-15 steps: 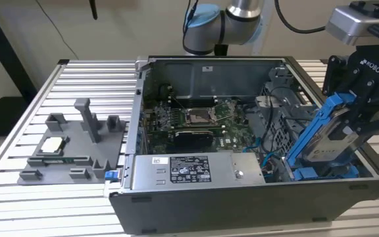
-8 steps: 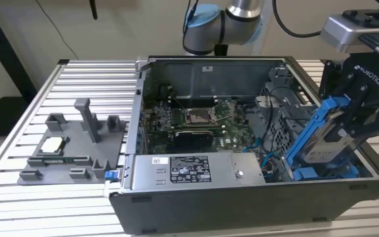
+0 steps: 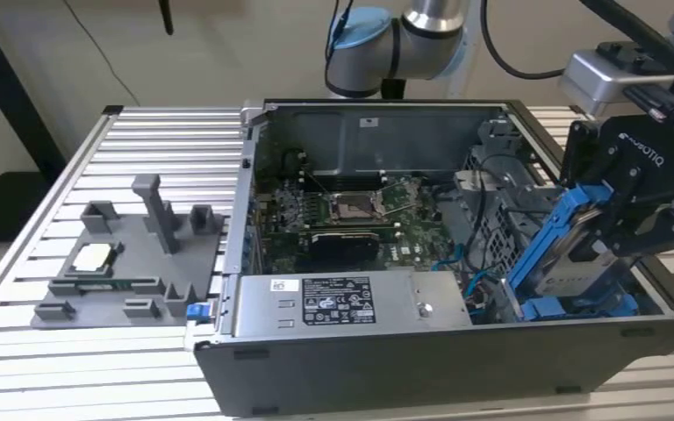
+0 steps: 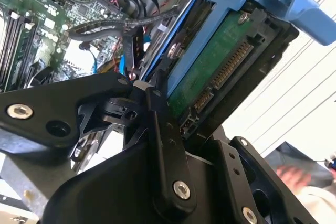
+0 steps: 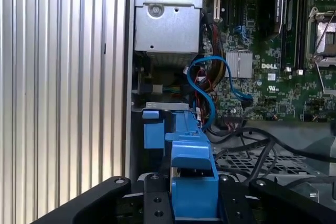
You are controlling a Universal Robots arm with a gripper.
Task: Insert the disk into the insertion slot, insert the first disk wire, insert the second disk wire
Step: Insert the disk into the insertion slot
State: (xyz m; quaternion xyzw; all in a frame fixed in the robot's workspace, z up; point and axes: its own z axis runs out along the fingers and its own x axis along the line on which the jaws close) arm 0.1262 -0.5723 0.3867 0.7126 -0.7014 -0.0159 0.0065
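**Q:** Ribbed aluminium table [image 3: 32, 368] all round the open computer case [image 3: 431, 373], so how much room is there along the case's edges?

**R:** Outside the case there is plenty along one side. Bare slats run along its side wall in the first wrist view, but a grey fixture tray [image 3: 126, 263] sits close beside the case on the far side from the disk. Inside the case it is tight. The power supply [image 3: 337, 303] lies along the front wall, the motherboard [image 3: 349, 210] covers the case floor, and a blue cable [image 5: 207, 82] loops among black wires close to the disk's corner.

**Q:** And the pincer?

**R:** The pincer [image 3: 618, 230] is pinching the disk [image 3: 562, 254] by its blue frame, with the fingers [image 5: 156, 203] pressed against both sides. The second wrist view shows the disk's green circuit board and connector row.

**Q:** Where is the disk?

**R:** It is steeply tilted in the case corner beside the power supply. Its lower end is below the case rim and its upper end is above it. I cannot tell whether it touches the bay.

**Q:** And the arm?

**R:** The arm [image 3: 425, 26] stands behind the case's back wall, and its wrist leans in over that corner.
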